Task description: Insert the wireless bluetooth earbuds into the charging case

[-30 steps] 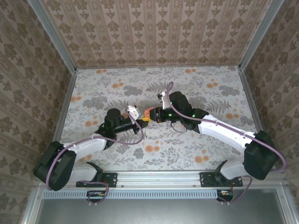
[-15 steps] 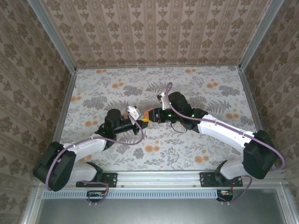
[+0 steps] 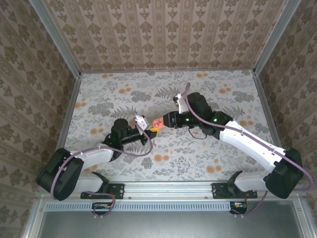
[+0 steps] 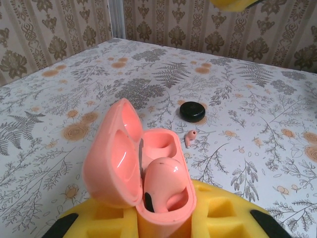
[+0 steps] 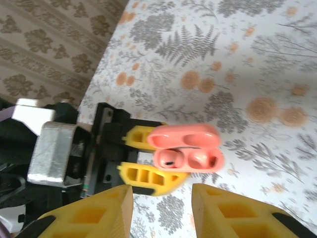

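The left gripper is clamped on the open case. The case's long axis runs out toward the right arm, mouth up and lid folded sideways, with one earbud seated in the near slot and the far slot bare. The loose earbud lies on the table beyond and right of the case, just beside a black disc, too small to show where its stem points. The right gripper hovers by the case with fingers apart and empty; it is probably the nearer.
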Available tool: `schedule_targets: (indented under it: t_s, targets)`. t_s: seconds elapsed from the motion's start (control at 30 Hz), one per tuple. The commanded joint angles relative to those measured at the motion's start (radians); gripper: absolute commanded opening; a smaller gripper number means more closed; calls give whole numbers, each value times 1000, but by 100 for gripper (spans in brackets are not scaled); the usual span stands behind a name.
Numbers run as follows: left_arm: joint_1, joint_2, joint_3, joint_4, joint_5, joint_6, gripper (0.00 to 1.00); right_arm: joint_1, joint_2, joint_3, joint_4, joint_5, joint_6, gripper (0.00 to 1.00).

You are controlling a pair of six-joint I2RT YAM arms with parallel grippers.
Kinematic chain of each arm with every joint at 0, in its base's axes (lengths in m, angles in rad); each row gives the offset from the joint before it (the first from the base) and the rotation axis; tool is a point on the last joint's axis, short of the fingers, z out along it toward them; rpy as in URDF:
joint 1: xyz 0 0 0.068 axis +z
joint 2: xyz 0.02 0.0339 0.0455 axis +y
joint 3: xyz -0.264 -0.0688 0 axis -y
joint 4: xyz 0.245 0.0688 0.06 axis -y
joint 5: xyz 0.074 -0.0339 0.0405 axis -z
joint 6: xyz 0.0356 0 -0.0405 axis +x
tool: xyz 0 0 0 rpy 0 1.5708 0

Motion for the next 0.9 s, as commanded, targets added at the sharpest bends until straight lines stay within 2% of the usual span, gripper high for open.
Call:
schedule_targets:
  t_s: [0.0,0.23,0.37,0.57,0.87]
  targets:
    - [-7,6,-12,41,19,25,15,-73,-3,52,-250,12,-70,37]
    - [-7,7,-14,48,24,23,15,-248,123,101,-533,23,-169,40]
    - [-7,-1,-14,50,16,28,14,-289,210,107,-608,83,-167,44]
    - [-5,-9,-11,49,11,31,15,-300,321,57,-570,65,-128,50]
    - [-1,-20,-14,41,5,37,15,-326,421,15,-435,37,-98,50]
